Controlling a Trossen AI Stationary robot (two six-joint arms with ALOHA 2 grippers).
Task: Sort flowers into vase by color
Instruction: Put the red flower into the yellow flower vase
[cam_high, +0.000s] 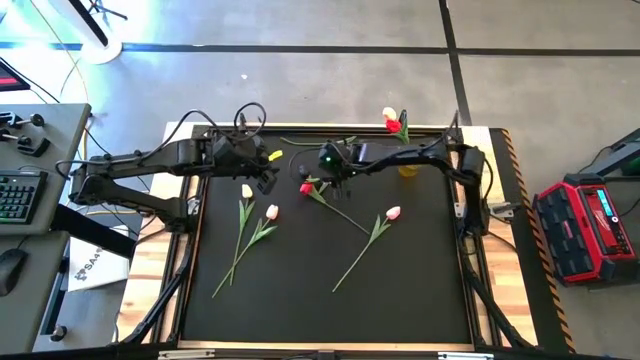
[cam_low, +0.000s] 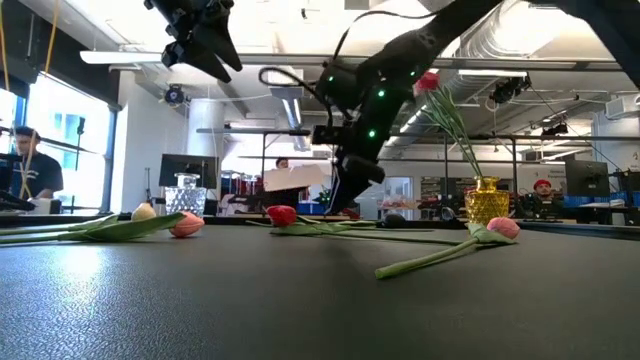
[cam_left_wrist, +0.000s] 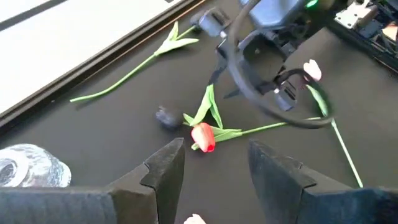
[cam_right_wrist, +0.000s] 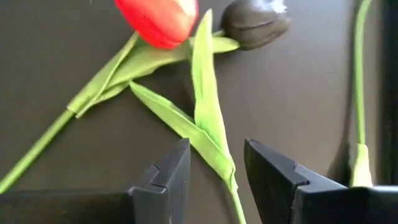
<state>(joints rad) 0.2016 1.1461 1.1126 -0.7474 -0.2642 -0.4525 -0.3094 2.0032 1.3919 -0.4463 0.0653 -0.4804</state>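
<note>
Now we see the right gripper (cam_right_wrist: 214, 171) half open astride the dark tulip's stem (cam_right_wrist: 214, 146); next, close and lift.

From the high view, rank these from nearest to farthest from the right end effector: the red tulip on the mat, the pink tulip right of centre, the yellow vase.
Right end effector, nearest first:
1. Red tulip, just beside it, toward the left arm.
2. Pink tulip, lying mid-mat, toward the right side.
3. Yellow vase, at the mat's back edge, on the right.
</note>
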